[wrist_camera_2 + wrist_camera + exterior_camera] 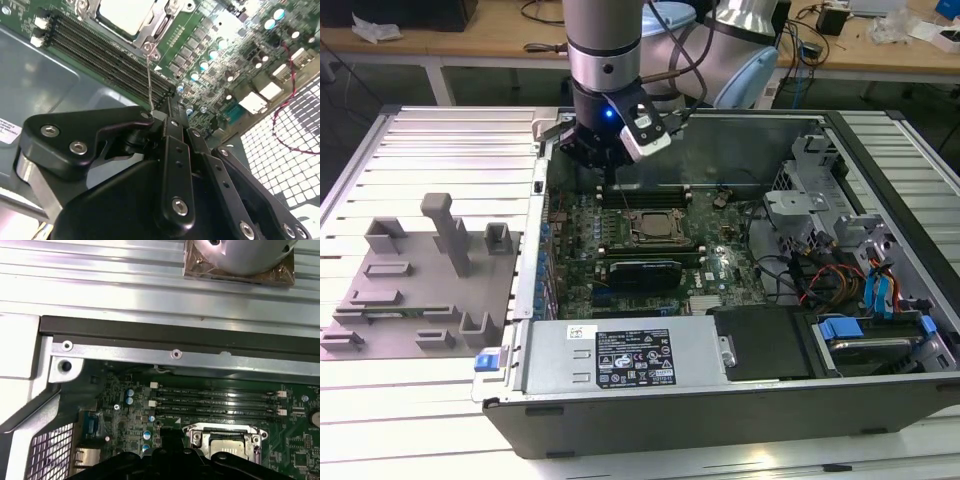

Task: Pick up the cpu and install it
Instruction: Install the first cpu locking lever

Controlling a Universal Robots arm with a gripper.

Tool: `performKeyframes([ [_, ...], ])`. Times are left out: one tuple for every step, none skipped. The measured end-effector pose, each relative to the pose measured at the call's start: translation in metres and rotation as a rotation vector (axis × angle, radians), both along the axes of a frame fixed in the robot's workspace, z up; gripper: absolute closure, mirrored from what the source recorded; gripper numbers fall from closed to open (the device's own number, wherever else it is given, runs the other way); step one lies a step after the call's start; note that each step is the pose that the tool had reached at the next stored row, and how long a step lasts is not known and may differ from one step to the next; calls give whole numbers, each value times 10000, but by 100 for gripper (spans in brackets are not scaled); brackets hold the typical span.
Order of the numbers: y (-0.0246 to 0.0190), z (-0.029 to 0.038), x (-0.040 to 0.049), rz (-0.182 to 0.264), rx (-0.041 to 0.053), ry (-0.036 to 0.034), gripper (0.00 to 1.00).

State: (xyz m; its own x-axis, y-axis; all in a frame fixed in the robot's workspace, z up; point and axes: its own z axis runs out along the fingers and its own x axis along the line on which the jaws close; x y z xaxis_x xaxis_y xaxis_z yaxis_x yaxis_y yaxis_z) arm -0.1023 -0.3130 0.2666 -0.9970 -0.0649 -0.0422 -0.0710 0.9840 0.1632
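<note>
Motherboard socket holds the cpu, near the hand.

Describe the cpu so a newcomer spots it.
Look into the open computer case at the green motherboard. Below the black memory slots in the exterior view sits a metal socket frame; the cpu is the pale silver square inside it, unlike the dark chips around.

Arm upright, wrist pointing down (jaws closed together).
</note>
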Motion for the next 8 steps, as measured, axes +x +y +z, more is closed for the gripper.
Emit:
performKeyframes([
  [-1,-16,0,0,104,-2,89],
  [-4,-38,-1,-1,163,-2,89],
  [-5,-50,-1,0,188,-2,89],
  [-12,-74,20,-1,217,1,89],
  [-28,-84,129,-1,218,25,89],
  [-33,-86,155,-1,219,33,89],
  [-39,-88,187,-1,220,44,89],
  [-49,-90,241,-1,220,64,89],
])
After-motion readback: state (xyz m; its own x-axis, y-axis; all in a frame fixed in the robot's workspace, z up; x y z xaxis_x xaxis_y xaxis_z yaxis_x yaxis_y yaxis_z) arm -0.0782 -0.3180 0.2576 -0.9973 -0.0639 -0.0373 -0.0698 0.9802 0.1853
